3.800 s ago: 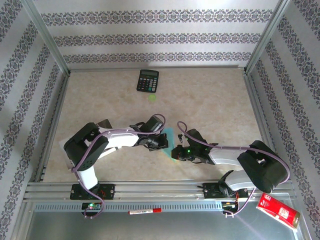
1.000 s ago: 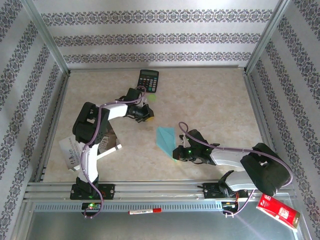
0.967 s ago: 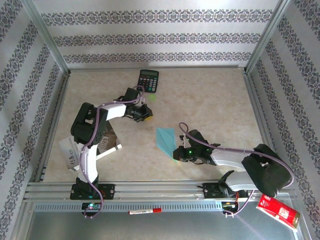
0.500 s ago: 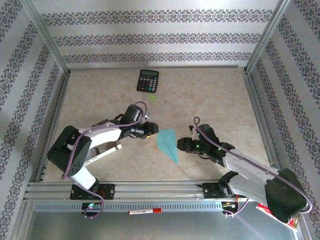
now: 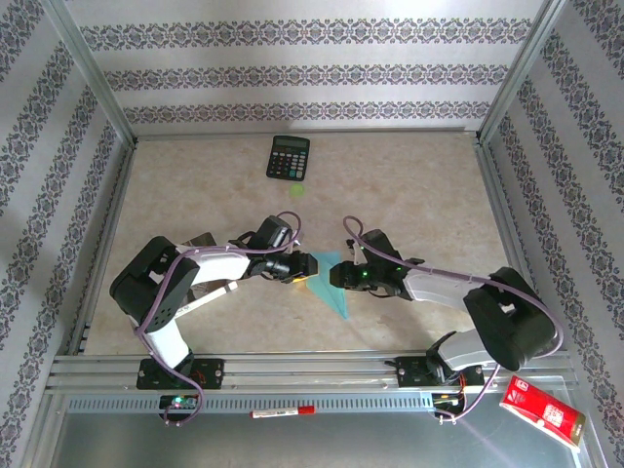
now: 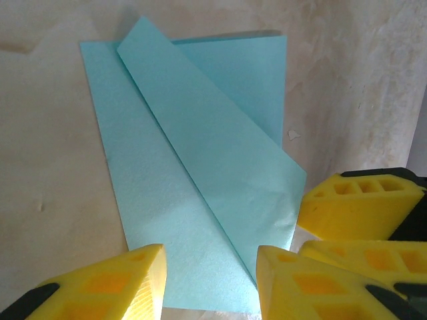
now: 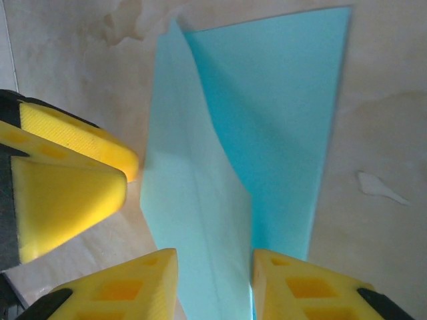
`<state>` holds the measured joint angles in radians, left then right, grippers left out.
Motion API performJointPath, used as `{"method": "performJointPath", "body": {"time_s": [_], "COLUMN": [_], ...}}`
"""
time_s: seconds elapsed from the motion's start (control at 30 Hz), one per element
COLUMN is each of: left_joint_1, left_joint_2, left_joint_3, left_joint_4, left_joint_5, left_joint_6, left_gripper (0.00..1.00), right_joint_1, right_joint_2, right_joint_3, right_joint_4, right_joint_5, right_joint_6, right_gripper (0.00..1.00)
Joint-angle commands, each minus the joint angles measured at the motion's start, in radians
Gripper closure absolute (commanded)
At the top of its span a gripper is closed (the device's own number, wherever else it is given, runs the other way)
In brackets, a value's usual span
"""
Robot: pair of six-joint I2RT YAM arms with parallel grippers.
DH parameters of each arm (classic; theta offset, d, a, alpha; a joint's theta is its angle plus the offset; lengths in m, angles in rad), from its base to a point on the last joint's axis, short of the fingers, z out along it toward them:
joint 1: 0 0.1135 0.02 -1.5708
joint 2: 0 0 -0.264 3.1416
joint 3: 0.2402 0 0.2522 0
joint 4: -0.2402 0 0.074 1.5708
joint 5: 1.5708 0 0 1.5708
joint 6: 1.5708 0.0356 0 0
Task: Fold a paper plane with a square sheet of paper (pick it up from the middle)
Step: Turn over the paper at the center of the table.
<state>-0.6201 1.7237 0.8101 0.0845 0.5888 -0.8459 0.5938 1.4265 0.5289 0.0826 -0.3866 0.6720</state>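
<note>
Left fingers [image 6: 113, 287]: at the paper's [image 5: 331, 292] left edge. Right fingers [image 7: 313, 287]: shifted from the paper's near tip to its right edge.

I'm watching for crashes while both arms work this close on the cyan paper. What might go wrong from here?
1. The left gripper and right gripper stand open, very close together over the paper plane; their fingers may collide.
2. One flap stands lifted off the sheet, so pressing it now may set a crooked crease.
</note>
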Motion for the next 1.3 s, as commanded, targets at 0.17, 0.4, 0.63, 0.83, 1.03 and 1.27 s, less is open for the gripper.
{"method": "performJointPath", "body": {"time_s": [0.17, 0.4, 0.63, 0.83, 1.03, 1.27], "left_joint_1": [0.002, 0.016, 0.102, 0.221, 0.337, 0.439], "left_joint_2": [0.002, -0.020, -0.155, -0.370, -0.477, -0.486], "left_joint_3": [0.000, -0.012, -0.039, -0.077, -0.066, -0.060], "left_joint_4": [0.025, 0.025, -0.037, -0.182, -0.306, -0.352], "left_joint_5": [-0.020, -0.026, -0.037, -0.114, -0.165, -0.170], "left_joint_6": [0.009, 0.007, 0.015, 0.055, 0.085, 0.094], "left_gripper": [0.60, 0.61, 0.60, 0.57, 0.52, 0.51], "right_joint_1": [0.008, 0.021, -0.040, 0.007, 0.212, 0.401], "right_joint_2": [0.049, 0.095, -0.024, -0.233, -0.097, 0.199], "right_joint_3": [0.036, 0.024, 0.051, 0.259, 0.460, 0.603], "right_joint_4": [0.011, 0.069, -0.045, -0.549, -0.871, -1.098], "right_joint_5": [0.012, -0.023, 0.018, 0.547, 1.171, 1.336], "right_joint_6": [-0.067, -0.061, -0.109, -0.274, -0.298, -0.076], "right_gripper": [0.65, 0.79, 1.00, 1.00, 1.00, 1.00]}}
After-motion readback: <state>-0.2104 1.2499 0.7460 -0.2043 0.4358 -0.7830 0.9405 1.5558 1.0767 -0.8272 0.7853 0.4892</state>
